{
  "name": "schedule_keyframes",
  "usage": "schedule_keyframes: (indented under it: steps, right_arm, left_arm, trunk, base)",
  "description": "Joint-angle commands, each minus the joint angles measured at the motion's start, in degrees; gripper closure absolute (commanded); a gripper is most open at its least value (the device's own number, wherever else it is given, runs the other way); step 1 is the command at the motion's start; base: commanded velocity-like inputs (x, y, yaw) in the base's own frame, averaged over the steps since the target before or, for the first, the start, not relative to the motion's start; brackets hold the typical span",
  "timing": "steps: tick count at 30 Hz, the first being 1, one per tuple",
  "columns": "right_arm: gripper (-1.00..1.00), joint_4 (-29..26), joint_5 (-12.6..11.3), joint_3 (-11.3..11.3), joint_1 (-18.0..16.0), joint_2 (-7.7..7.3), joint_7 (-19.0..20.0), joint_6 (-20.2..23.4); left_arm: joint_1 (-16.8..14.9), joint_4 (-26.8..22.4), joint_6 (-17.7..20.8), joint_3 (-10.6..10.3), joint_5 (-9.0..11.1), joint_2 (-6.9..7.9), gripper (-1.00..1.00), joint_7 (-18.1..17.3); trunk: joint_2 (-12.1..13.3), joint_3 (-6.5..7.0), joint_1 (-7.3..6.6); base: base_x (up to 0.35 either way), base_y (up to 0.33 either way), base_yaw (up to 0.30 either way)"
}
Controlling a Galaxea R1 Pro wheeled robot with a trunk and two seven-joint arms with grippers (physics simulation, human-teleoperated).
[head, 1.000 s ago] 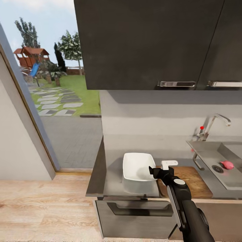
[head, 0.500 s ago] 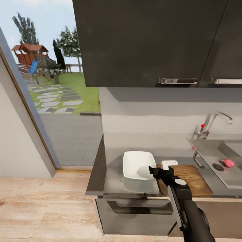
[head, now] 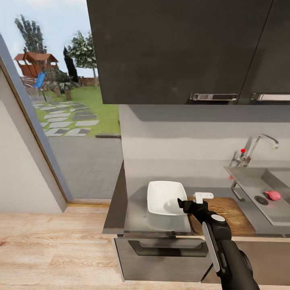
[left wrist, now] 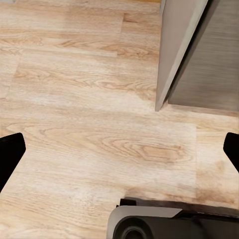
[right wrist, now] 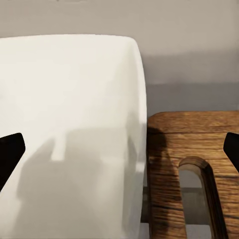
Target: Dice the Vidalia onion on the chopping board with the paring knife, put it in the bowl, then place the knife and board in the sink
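The small pinkish-red Vidalia onion lies whole in the grey steel sink, beside the round drain, so we judge the task barely begun: picking, dicing, filling and clearing all remain. The brown wooden chopping board touches the white square bowl, which is empty, on the grey countertop. Our right gripper hovers over them, fingers apart and empty; our left gripper, also spread, faces the floor. We see no knife and no readable writing.

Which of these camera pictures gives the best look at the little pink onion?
The head view. There the onion lies whole in the sink, beside the round drain. The right wrist view looks at the bowl and the chopping board; the left wrist view looks at the floor.
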Motion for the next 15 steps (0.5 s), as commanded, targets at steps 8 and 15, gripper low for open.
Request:
schedule_keyframes:
  steps: [8,15]
  right_arm:
    - [-1.0,-0.08,0.37,-0.31,-0.05,0.06,0.48,0.3]
    - [-1.0,-0.08,0.37,-0.51,-0.05,0.06,0.46,0.29]
  left_arm:
    - [0.0,-0.05,-0.08,-0.08,0.41,0.02,-1.0,-0.03]
    - [0.0,-0.05,-0.08,-0.08,0.41,0.02,-1.0,-0.03]
  trunk:
    - [-0.12,-0.11,0.04]
    - [-0.12,-0.11,0.04]
  base:
    - [0.002,-0.001,0.0]
    - [0.102,-0.07,0.0]
